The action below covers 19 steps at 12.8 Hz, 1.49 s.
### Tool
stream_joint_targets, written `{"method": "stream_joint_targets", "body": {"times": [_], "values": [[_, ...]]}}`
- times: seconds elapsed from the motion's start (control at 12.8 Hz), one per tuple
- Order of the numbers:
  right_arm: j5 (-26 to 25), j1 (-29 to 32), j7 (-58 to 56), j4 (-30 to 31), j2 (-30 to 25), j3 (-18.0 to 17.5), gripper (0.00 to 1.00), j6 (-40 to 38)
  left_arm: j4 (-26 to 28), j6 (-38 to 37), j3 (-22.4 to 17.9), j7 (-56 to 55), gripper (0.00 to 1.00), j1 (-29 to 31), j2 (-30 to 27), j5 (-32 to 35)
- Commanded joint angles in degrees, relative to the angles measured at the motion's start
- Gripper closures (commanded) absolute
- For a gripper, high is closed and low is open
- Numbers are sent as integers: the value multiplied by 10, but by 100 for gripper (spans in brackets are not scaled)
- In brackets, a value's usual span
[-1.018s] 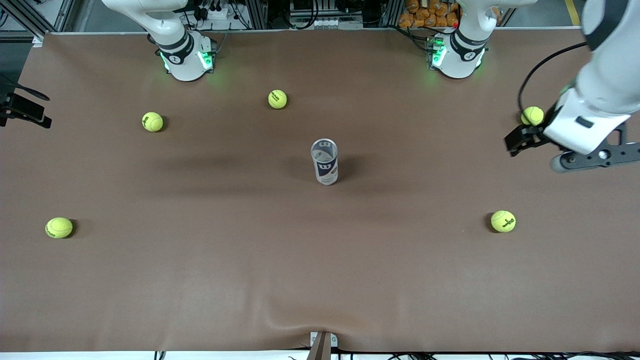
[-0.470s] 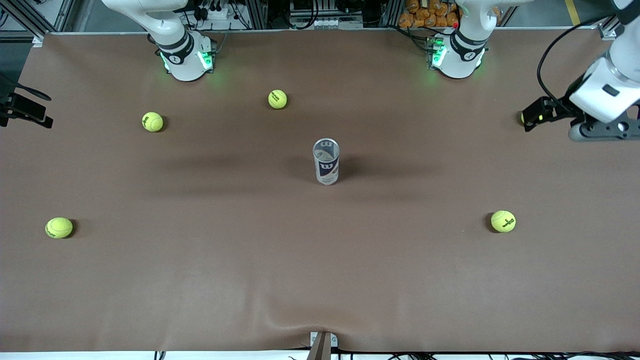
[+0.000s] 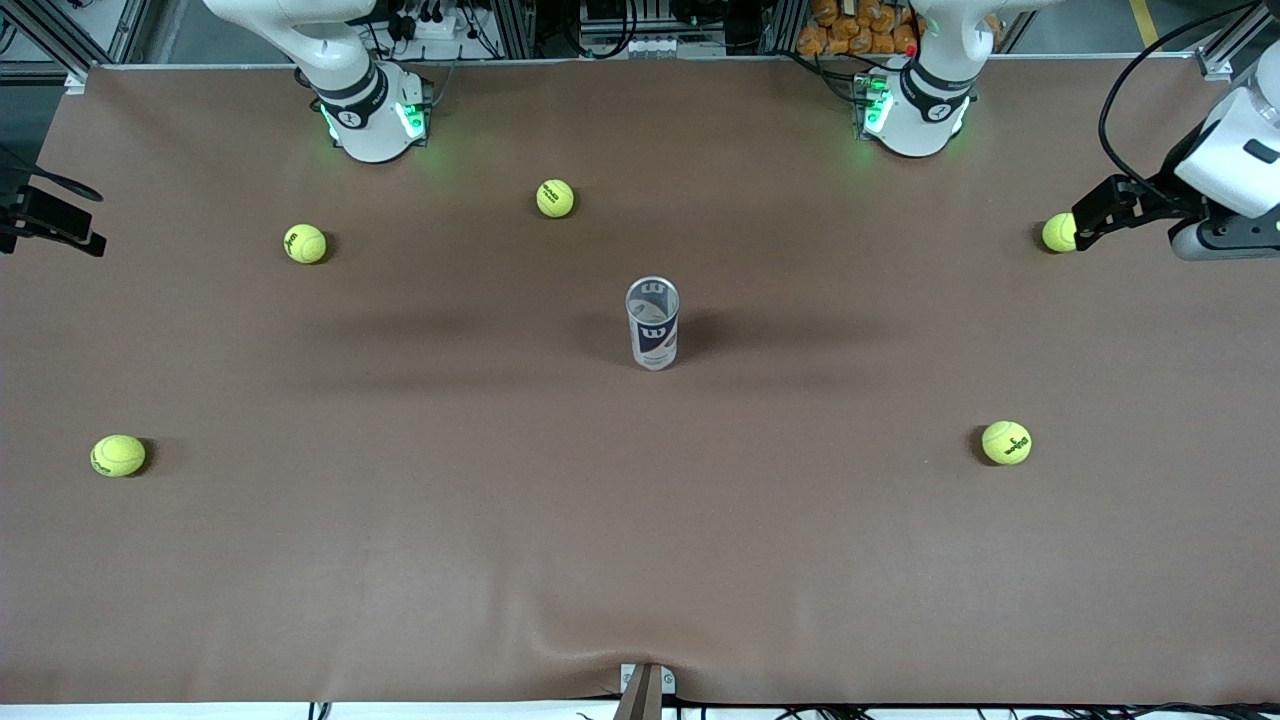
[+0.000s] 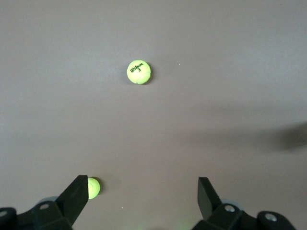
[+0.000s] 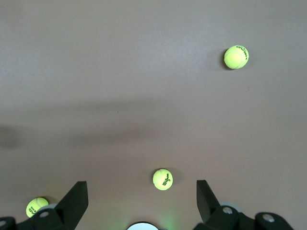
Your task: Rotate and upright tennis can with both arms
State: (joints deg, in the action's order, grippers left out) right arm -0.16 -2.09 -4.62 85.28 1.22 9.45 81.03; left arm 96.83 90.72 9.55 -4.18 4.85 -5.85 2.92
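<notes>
The tennis can (image 3: 652, 322) stands upright in the middle of the table, its open silver rim up, with a white and dark-blue label. No gripper touches it, and it shows in neither wrist view. My left gripper (image 3: 1100, 212) is in the air over the left arm's end of the table, beside a tennis ball (image 3: 1059, 232). In the left wrist view it (image 4: 143, 184) is open and empty. My right gripper is at the left edge of the front view. In the right wrist view it (image 5: 141, 189) is open and empty, high over the table near its own base.
Yellow-green tennis balls lie scattered on the brown table: one (image 3: 555, 198) and another (image 3: 305, 243) near the right arm's base (image 3: 372, 115), one (image 3: 118, 455) toward the right arm's end, one (image 3: 1006, 442) toward the left arm's end.
My left arm has drawn away from the can toward the left arm's end of the table and uncovered the ball there. The can has not moved.
</notes>
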Motion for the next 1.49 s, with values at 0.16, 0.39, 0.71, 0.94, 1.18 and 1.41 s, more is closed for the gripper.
{"method": "stream_joint_targets", "body": {"times": [0.16, 0.39, 0.71, 0.94, 1.18, 1.41], "values": [[-11, -3, -2, 9, -11, -1, 0, 0, -39, -23, 3, 8, 0, 6, 17, -10], [-11, -3, -2, 9, -11, -1, 0, 0, -69, -40, 4, 8, 0, 9, 41, -10], [-11, -3, -2, 9, -11, -1, 0, 0, -83, -40, 4, 8, 0, 10, 58, -10], [-11, -3, -2, 9, -11, -1, 0, 0, -96, -40, 4, 8, 0, 9, 63, -11], [-11, -3, -2, 9, -11, -1, 0, 1, -97, -41, 5, 7, 0, 6, 70, -25], [-11, -6, -2, 9, -10, -1, 0, 0, -98, -43, 4, 7, 0, 10, 69, -26]]}}
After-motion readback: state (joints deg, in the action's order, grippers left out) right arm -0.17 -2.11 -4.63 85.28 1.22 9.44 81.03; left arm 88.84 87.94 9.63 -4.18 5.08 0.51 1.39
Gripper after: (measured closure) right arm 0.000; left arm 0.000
